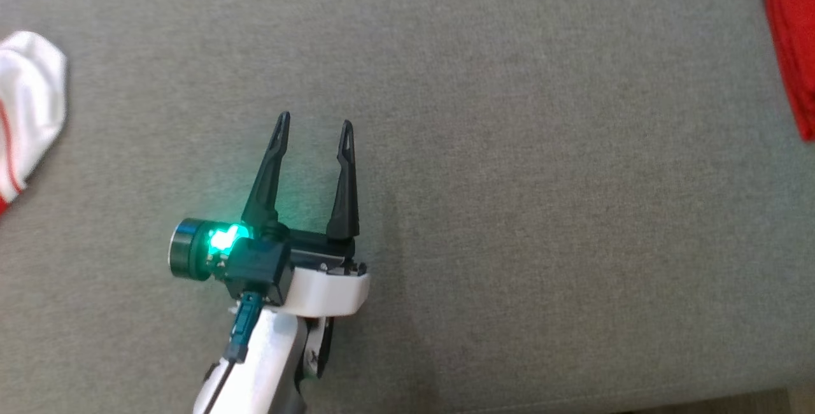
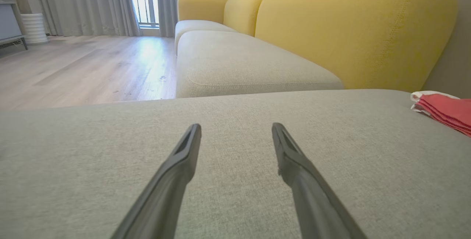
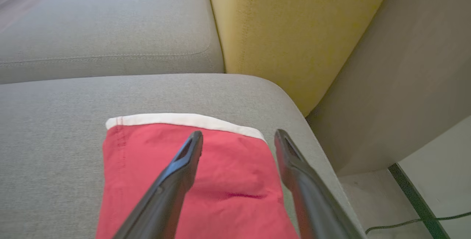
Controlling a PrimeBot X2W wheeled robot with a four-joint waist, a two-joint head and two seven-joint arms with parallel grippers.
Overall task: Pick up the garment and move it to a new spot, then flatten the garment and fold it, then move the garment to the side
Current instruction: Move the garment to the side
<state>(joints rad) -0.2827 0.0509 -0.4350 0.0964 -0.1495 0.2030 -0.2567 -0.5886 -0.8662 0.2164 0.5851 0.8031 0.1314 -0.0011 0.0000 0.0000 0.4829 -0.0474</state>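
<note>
So the left gripper [image 1: 315, 120] sits low and a bit left of centre in the head view. Its two dark fingers are spread wide with nothing between them, just bare grey seat cushion [image 1: 541, 223] underneath. There's a green light [image 1: 223, 239] glowing on the wrist right behind it. The left wrist view [image 2: 236, 126] shows the same thing: fingers apart, pointing across the cushion, empty.

The red garment [image 1: 793, 38] is way over at the upper right edge of the head view, cut off by the frame and well apart from that left gripper. In the left wrist view it pokes in at the right edge [image 2: 447, 112], looking like a flat stack of layers. The right wrist view has the best look: it lies flat in the lower middle [image 3: 136, 180] with a white band along its far edge, near the rounded corner of the cushion [image 3: 55, 121].

The right gripper [image 3: 239, 133] hangs over it, fingers parted, not pinching anything. I can't tell if the tips touch the fabric.

Other stuff: a white cloth [image 1: 28, 102] with a red stripe is bunched at the left edge of the head view. A yellow backrest [image 3: 287, 22] takes up the upper middle of the right wrist view. Wooden floor [image 2: 84, 66] and grey curtains [image 2: 81, 3] fill the upper left of the left wrist view.
</note>
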